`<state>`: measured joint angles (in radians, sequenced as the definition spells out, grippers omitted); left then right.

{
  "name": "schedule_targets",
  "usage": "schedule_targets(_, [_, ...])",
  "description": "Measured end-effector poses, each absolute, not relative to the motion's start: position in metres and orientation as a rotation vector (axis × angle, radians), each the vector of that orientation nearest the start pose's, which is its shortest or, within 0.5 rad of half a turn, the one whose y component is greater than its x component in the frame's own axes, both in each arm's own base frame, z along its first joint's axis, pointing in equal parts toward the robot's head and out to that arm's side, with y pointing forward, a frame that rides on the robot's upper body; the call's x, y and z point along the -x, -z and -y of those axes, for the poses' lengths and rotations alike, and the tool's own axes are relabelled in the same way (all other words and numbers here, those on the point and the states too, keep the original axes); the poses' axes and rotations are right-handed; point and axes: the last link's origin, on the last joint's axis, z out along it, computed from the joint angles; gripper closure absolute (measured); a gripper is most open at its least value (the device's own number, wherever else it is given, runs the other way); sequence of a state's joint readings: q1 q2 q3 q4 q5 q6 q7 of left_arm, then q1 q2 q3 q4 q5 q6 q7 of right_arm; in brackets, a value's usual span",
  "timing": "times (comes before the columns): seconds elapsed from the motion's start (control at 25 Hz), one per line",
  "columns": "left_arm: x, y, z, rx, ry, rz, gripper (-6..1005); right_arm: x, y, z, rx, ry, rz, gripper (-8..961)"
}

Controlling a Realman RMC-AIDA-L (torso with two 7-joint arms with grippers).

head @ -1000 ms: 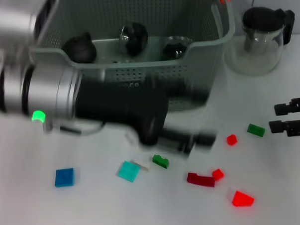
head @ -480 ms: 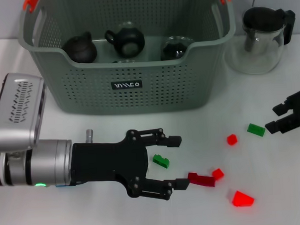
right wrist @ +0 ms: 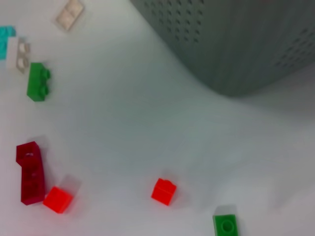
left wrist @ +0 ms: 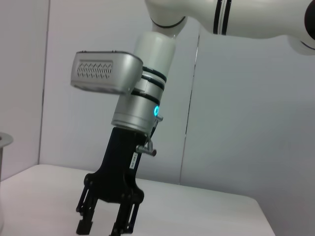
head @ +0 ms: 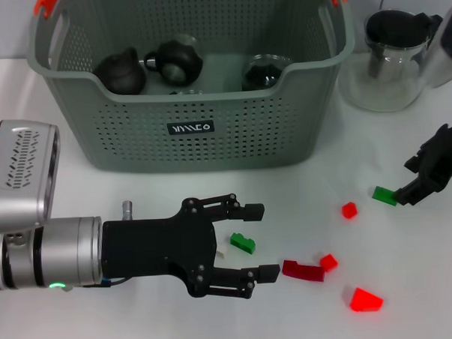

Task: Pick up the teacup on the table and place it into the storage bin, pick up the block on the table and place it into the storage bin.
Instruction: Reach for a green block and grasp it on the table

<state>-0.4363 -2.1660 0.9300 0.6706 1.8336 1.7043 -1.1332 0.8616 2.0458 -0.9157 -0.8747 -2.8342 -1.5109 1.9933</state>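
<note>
Jaws of my left gripper (head: 255, 241) are spread well above the tabletop (head: 411, 281) — a green block (head: 242, 243) lies below them. The right wrist view shows the white bricks (right wrist: 18, 55) beside it. Storage bin (head: 194, 133) behind holds teapots (head: 175, 60). Right gripper (head: 407, 195) — its jaws are part open.

The storage bin (head: 193, 96) was recorded as grey-green, perforated, with orange handle clips (head: 45, 5) and a black label (head: 191, 128) lettered in white. Blocks on the white table (head: 411, 281) were noted as green (head: 243, 243), dark red (head: 302, 270) and bright red (head: 365, 299). The left gripper (head: 258, 242) was observed black, on a silver arm.
</note>
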Motion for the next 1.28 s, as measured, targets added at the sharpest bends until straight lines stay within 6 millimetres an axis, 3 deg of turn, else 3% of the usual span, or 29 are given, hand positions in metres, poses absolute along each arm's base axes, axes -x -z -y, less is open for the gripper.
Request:
schedule_targets(0.32, [0.228,0.05,-0.279,2.907,0.936,0.262,158,-0.225,0.0,-0.403,2.719,0.677,-0.583,207])
schedule_targets(0.8, [0.228,0.054,-0.279,2.908,0.942,0.296,160,-0.235,0.017,-0.404,2.705,0.695,-0.571,215])
schedule_targets(1.2, [0.229,0.056,-0.279,2.909,0.946,0.308,162,-0.238,0.02,-0.406,2.688,0.682,-0.571,222])
schedule_targets(1.28, [0.229,0.055,-0.279,2.909,0.947,0.309,162,-0.238,0.02,-0.406,2.689,0.682,-0.57,293])
